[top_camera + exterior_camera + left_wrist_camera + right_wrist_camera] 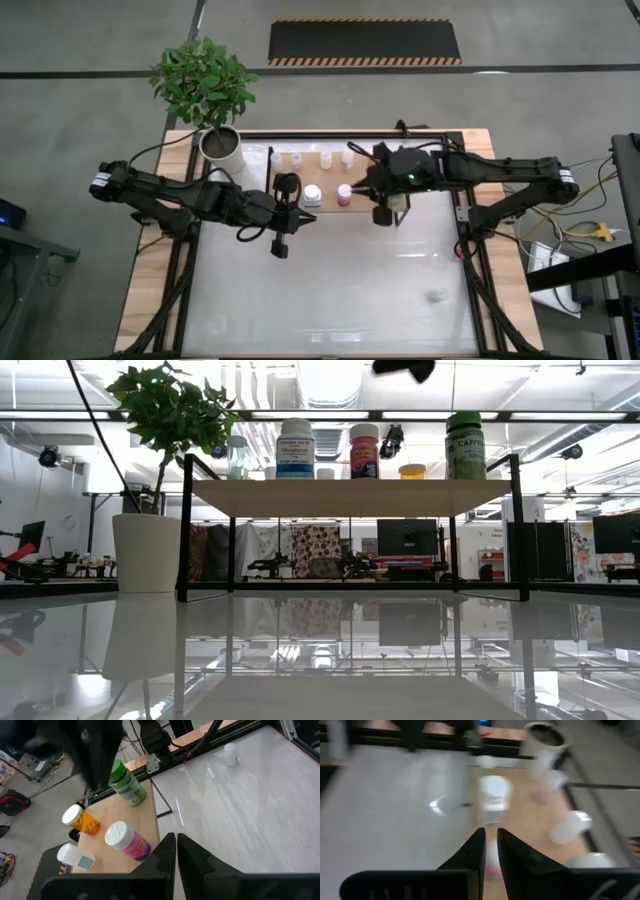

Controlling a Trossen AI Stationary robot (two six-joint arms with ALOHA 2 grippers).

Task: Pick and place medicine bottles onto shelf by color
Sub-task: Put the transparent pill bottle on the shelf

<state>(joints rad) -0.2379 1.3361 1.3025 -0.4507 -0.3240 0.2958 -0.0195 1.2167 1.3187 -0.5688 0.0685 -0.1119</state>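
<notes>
Seen from above, two dark arms reach in from either side of a glossy white bench (330, 290) and meet near the low wooden shelf (330, 158) at its far edge. Most of the medicine bottles already stand on the shelf, among them a white jar (313, 194), a pink bottle (344, 193), a green-capped bottle (127, 784) and an orange bottle (81, 820).

One small white bottle (436, 296) is left out on the bench, well apart from the shelf, toward the near right. It is too small to tell whether it stands or lies.

The right hand (384, 214) hovers at the shelf's front edge, its fingers almost together with a slim gap and nothing visible between them. The left hand (280, 247) hangs just in front of the shelf on the other side, fingers pressed shut and empty.

By my reading, the stray bottle lies nearer the right hand, toward the bench's near right corner from it, so the right arm looks better placed to fetch it.
</notes>
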